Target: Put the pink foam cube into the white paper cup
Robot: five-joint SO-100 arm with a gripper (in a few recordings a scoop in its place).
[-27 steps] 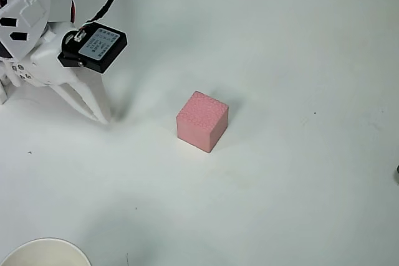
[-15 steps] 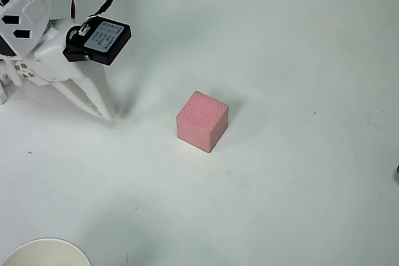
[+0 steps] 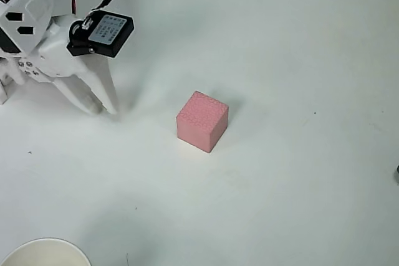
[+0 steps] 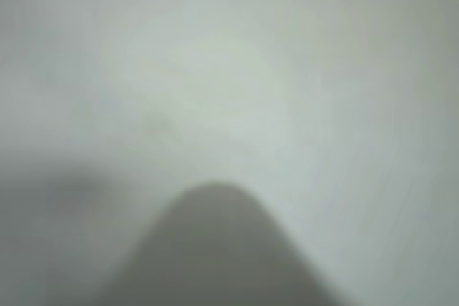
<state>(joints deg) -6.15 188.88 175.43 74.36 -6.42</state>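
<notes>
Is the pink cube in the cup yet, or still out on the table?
Out. The pink foam cube sits on the white table, well apart from the white paper cup at the overhead view's bottom-left edge.

In the overhead view the white paper cup [image 3: 42,251] is cut off by the bottom edge, so just an arc of its rim shows. The arm runs out past the top-left corner. The wrist view is heavily blurred: a dark rounded shape [image 4: 215,249] rises from its bottom edge against the pale worktop [image 4: 287,69], too soft to identify.

Grey label [image 3: 111,27] on the arm's black servo, print too small to read
</notes>
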